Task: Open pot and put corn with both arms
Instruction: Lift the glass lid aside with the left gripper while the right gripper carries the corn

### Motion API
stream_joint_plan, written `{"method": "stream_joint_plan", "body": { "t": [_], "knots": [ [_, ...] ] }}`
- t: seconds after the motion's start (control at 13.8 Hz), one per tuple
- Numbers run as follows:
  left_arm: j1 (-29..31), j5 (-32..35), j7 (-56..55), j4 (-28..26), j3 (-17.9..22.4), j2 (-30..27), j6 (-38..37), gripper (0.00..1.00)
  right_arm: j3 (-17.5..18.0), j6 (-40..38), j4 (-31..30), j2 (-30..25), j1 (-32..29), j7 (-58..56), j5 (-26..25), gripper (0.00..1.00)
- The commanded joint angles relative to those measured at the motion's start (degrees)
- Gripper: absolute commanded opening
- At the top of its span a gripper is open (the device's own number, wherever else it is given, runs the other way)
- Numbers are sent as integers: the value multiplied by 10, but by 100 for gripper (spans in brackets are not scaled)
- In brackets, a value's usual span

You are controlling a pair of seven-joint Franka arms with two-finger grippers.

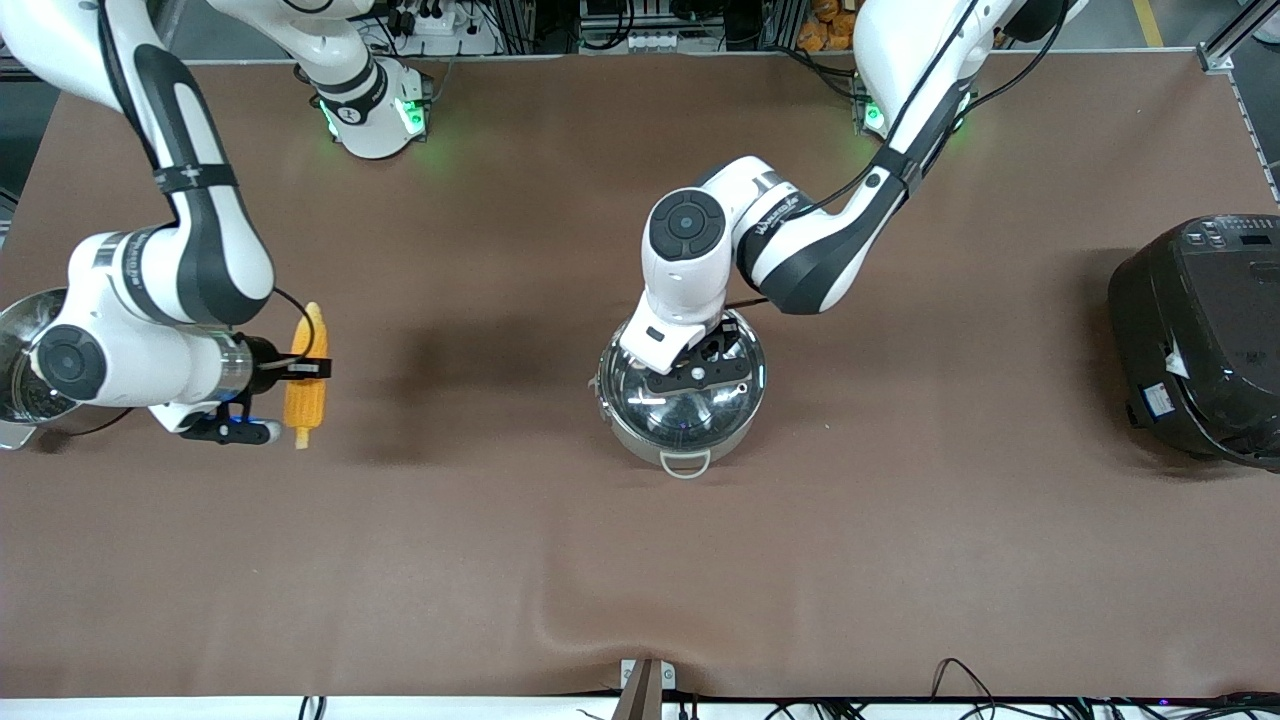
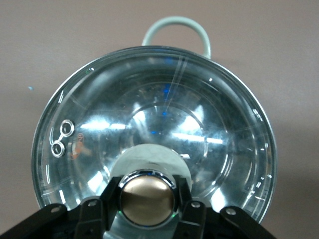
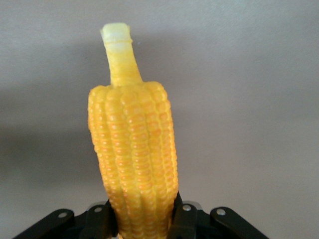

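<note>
On the brown table, mid-way between the 2 arms, stands the pot, glass lid on; the left gripper clamps its copper knob. Toward the right arm's end, the right gripper grips the corn across its middle.

We are seeing a brown table carrying everything here. The pot is sitting on it near the middle, its glass lid on and one loop handle facing the front camera. A big black cooker is standing at the left arm's end. A second steel pot is resting at the right arm's end, mostly hidden by that arm.
</note>
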Motion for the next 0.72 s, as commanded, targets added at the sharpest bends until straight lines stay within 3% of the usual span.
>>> {"method": "stream_joint_plan", "body": {
  "t": [0.0, 0.36, 0.65],
  "knots": [
    [27, -12, 7, -2, -5, -62, -59, 0, -3, -34, 28, -1, 24, 56, 18, 0],
    [114, -60, 133, -9, -4, -130, -142, 0, -3, -69, 72, 3, 88, 181, 19, 0],
    [206, -68, 266, -75, -4, -180, -144, 0, -4, -70, 116, 32, 165, 307, 54, 0]
  ]
}}
